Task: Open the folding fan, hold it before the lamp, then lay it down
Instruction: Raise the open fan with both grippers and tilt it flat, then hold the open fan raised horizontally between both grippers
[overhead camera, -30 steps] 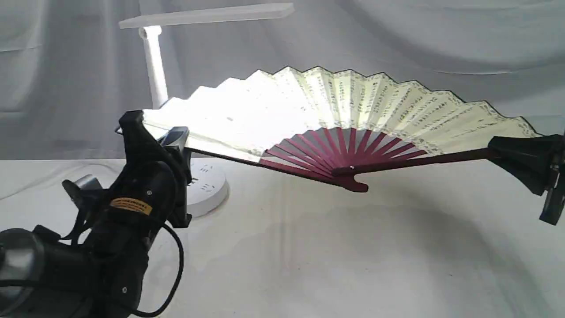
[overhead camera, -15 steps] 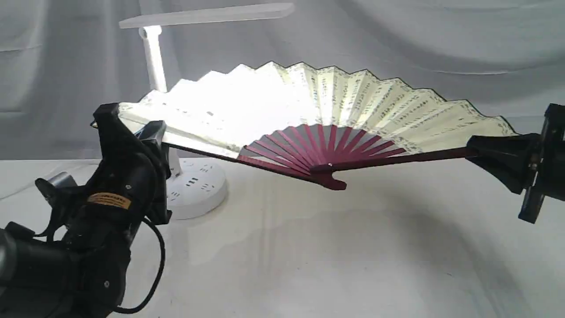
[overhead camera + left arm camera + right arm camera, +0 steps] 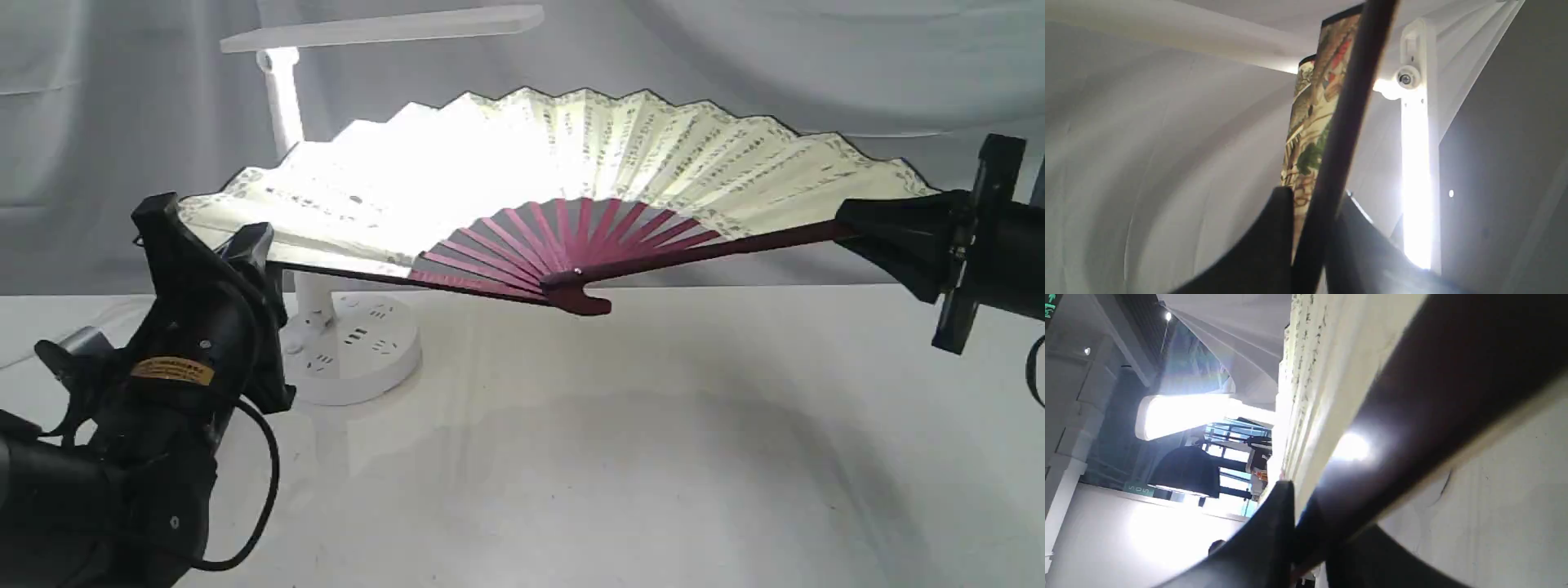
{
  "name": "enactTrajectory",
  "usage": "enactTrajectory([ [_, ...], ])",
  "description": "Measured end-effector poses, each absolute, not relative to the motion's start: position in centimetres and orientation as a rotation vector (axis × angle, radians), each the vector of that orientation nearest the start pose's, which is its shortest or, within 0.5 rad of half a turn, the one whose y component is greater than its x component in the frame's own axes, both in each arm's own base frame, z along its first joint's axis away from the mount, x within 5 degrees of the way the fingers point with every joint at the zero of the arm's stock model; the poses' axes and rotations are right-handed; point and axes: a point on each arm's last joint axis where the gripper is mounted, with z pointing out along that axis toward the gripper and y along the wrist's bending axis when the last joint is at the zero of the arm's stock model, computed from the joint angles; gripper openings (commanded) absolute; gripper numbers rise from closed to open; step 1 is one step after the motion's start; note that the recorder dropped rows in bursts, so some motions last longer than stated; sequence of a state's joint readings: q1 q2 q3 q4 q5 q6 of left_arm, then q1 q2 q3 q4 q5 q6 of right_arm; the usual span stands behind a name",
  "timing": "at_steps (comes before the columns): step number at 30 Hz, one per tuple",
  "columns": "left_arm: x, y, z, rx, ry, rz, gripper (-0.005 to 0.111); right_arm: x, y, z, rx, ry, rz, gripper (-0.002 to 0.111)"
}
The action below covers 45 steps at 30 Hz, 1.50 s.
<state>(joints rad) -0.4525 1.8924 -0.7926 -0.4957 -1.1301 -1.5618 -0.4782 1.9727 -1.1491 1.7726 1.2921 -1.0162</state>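
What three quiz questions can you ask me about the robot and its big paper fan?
1. True or false: the folding fan is folded shut.
2. Pick one. The left pincer and the right pincer each: A) grip one end of the fan; B) hover away from it; C) are wide open and holding nothing.
3. Fill in: the white thing partly hidden behind the fan is the ____.

Key: 1 false, it is spread open. 2 A. 3 lamp.
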Motion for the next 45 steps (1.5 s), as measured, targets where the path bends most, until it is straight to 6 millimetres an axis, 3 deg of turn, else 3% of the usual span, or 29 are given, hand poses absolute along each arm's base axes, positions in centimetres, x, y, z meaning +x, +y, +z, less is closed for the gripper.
enactTrajectory([
  [10, 33.9, -12.0, 19.1, -1.334, 1.007, -1.461, 0.000, 36.7, -9.4, 24.1, 0.487, 1.768, 1.514, 0.000],
  [18, 34.0, -10.8, 21.9, -1.208, 1.011, -1.517, 0.000, 36.0, -8.9, 26.4, 0.438, 1.744, 1.507, 0.000],
  [25, 34.3, -10.1, 22.0, -1.213, 1.103, -1.488, 0.000, 36.0, -8.7, 26.5, 0.428, 1.753, 1.507, 0.000],
  [45, 34.3, -10.1, 22.1, -1.213, 1.096, -1.509, 0.000, 36.0, -8.7, 26.5, 0.463, 1.755, 1.534, 0.000],
])
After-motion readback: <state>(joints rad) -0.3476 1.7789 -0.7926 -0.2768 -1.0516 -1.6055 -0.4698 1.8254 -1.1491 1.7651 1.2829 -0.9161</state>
